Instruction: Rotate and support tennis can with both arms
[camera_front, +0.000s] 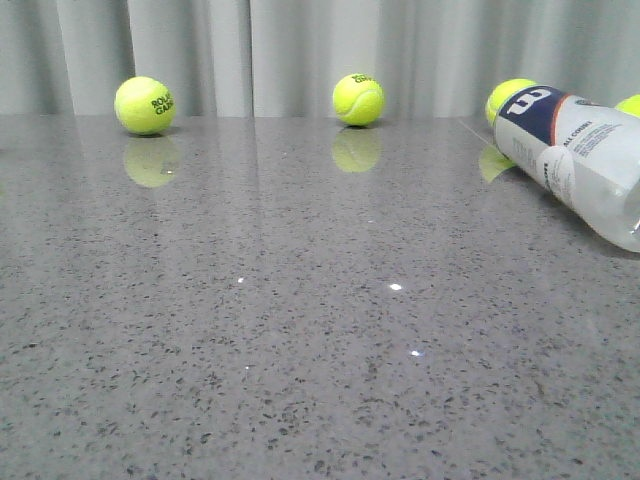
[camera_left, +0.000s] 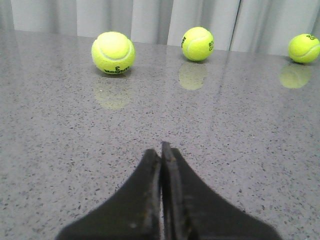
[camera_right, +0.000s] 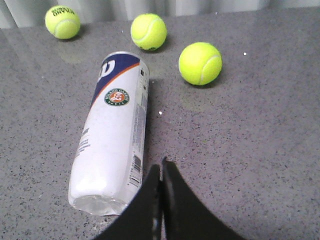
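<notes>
Both tools, the right tool (camera_right: 161, 167) and left tool (camera_left: 161, 150), sit pressed together; the tennis can (camera_front: 585, 160), lying at right, looks light, slick, best held mid-body

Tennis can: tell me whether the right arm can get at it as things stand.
Probably yes. The tennis can lies on its side just beside the right claw, with bare table between them; but the claw is shut and must open first.

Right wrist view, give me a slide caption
Shut right gripper poised above the tennis can lying on its side, three tennis balls beyond.
</notes>
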